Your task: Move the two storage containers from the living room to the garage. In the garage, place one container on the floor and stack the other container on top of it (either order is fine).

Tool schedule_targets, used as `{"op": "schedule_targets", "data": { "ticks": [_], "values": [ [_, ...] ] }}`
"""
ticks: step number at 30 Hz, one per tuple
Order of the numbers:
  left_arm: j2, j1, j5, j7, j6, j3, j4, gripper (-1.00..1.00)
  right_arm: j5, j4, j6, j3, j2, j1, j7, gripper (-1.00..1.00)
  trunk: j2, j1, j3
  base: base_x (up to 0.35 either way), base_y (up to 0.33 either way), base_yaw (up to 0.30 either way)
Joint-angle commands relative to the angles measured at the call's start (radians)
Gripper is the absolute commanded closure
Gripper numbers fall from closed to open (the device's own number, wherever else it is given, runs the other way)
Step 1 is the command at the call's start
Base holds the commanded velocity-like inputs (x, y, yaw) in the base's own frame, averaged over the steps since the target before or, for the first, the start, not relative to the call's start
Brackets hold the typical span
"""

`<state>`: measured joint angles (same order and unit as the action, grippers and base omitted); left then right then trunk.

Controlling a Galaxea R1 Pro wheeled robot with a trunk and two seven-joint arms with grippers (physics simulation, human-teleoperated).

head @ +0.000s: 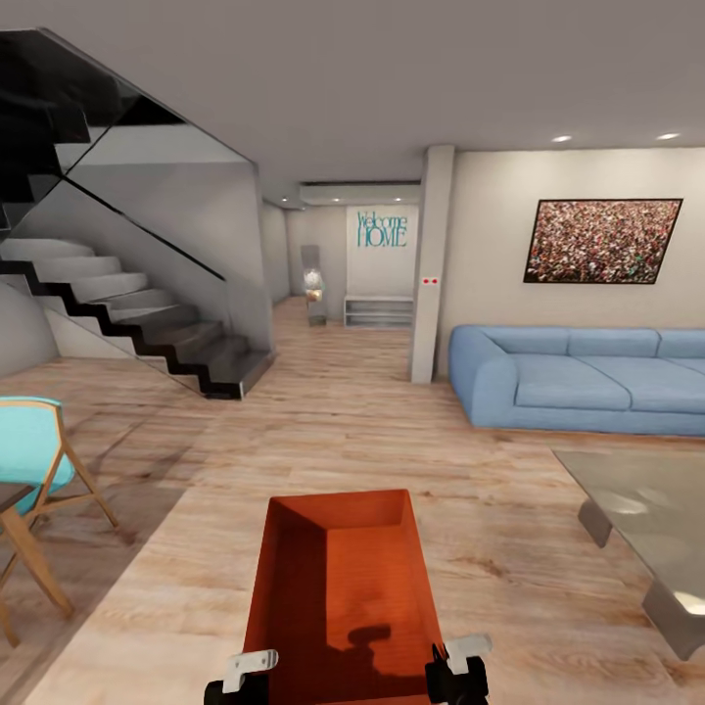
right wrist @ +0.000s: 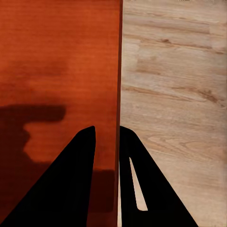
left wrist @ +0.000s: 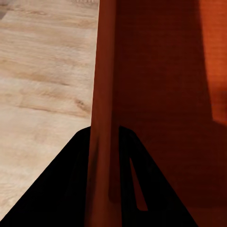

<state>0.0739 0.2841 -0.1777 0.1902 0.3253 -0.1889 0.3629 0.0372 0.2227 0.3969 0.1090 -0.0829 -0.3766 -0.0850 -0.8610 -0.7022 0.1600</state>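
Orange-red storage container (head: 341,597) hangs above the wood plank floor (head: 509,548), each side wall between jaws: left gripper (left wrist: 105,142) clenched on one wall, right gripper (right wrist: 108,130) on the other

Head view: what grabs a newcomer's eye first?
The orange-red storage container, low at centre over the light wood floor, with the left claw and right claw each pinching a side wall. Behind it, a blue sofa at right and a dark staircase at left.
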Motion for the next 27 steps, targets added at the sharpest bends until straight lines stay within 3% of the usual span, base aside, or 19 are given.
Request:
{"op": "schedule_targets", "data": {
  "ticks": [1, 11, 19, 27],
  "values": [
    [-0.001, 0.001, 0.001, 0.011, 0.003, -0.004, 0.002, 1.0, 0.007, -0.002, 0.0, 0.0, 0.0, -0.001, -0.01, 1.0, -0.001, -0.001, 0.001, 0.341, 0.0, 0.0],
    [-0.001, 0.001, 0.001, 0.011, 0.003, -0.003, 0.002, 1.0, 0.007, -0.002, 0.0, 0.0, 0.0, -0.001, -0.01, 1.0, -0.001, -0.001, 0.001, 0.341, 0.0, 0.007],
    [-0.001, 0.001, 0.001, 0.011, 0.003, -0.003, 0.002, 1.0, 0.007, -0.002, 0.0, 0.0, 0.0, -0.001, -0.01, 1.0, -0.001, -0.001, 0.001, 0.338, 0.0, 0.2],
    [-0.001, 0.001, 0.001, 0.011, 0.002, -0.003, 0.002, 1.0, 0.009, -0.002, 0.0, 0.0, 0.0, -0.001, -0.009, 1.0, -0.001, -0.001, 0.001, 0.336, 0.0, 0.047]
  ]
}}
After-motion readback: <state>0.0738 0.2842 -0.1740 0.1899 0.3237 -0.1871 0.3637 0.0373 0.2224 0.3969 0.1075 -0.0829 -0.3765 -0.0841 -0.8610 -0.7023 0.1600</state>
